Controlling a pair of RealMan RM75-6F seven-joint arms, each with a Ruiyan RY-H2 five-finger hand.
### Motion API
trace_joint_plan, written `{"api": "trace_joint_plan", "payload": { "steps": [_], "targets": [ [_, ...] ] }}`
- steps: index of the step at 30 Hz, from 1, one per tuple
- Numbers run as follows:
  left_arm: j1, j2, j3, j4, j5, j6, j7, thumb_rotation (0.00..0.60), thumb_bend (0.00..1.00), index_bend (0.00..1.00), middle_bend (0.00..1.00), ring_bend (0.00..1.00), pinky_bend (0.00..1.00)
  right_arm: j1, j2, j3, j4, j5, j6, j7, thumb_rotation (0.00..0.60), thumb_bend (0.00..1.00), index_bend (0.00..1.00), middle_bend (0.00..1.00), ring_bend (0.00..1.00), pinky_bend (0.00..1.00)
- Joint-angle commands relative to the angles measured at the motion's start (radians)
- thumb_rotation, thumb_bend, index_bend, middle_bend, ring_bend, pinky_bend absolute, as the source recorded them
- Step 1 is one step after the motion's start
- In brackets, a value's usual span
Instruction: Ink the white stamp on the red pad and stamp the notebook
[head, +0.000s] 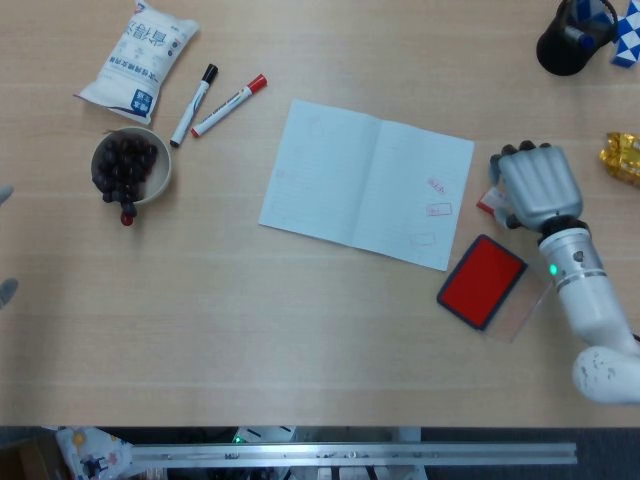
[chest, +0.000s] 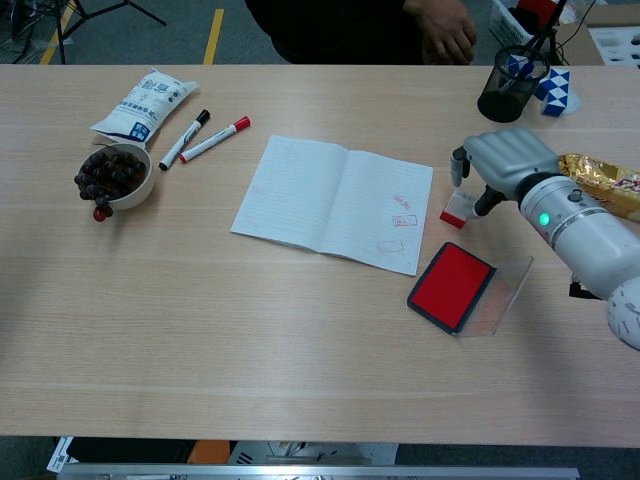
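The white stamp (chest: 458, 208) with its red base stands on the table just right of the open notebook (chest: 335, 203), which carries three faint red prints near its right edge. My right hand (chest: 497, 160) hovers over the stamp, fingers on its far side and thumb on its right, not visibly closed on it. From the head view the right hand (head: 535, 185) covers most of the stamp (head: 489, 203). The red ink pad (head: 481, 281) lies open just in front, its clear lid (head: 530, 298) beside it. Only grey bits of my left hand (head: 5, 290) show at the left edge.
A bowl (head: 163, 182) of dark fruit, two markers (head: 228, 106) and a white packet (head: 140, 58) lie at the far left. A black pen cup (chest: 505, 90) and a gold wrapper (chest: 605, 175) sit behind and right of my right hand.
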Motion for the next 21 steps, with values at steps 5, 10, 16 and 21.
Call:
{"api": "trace_joint_plan", "payload": {
  "steps": [5, 10, 16, 21],
  "targets": [
    [-0.005, 0.002, 0.002, 0.000, -0.001, -0.009, 0.001, 0.600, 0.12, 0.13, 0.19, 0.20, 0.12, 0.017, -0.021, 0.002, 0.035, 0.029, -0.002, -0.018, 0.600, 0.18, 0.48, 0.42, 0.33, 0.43],
    [-0.005, 0.004, 0.002, -0.004, -0.001, -0.007, 0.001, 0.600, 0.12, 0.13, 0.19, 0.20, 0.12, 0.027, -0.033, 0.005, 0.066, 0.051, -0.005, -0.026, 0.600, 0.18, 0.48, 0.42, 0.33, 0.43],
    [-0.004, 0.006, 0.004, -0.008, -0.002, -0.008, 0.002, 0.600, 0.12, 0.13, 0.19, 0.20, 0.12, 0.031, -0.026, 0.002, 0.070, 0.068, -0.022, -0.022, 0.600, 0.18, 0.48, 0.43, 0.33, 0.43],
    [-0.003, 0.006, 0.005, -0.008, -0.005, -0.008, 0.003, 0.600, 0.12, 0.13, 0.19, 0.20, 0.12, 0.034, -0.025, -0.008, 0.069, 0.069, -0.023, -0.021, 0.600, 0.19, 0.51, 0.43, 0.33, 0.43]
  ]
}}
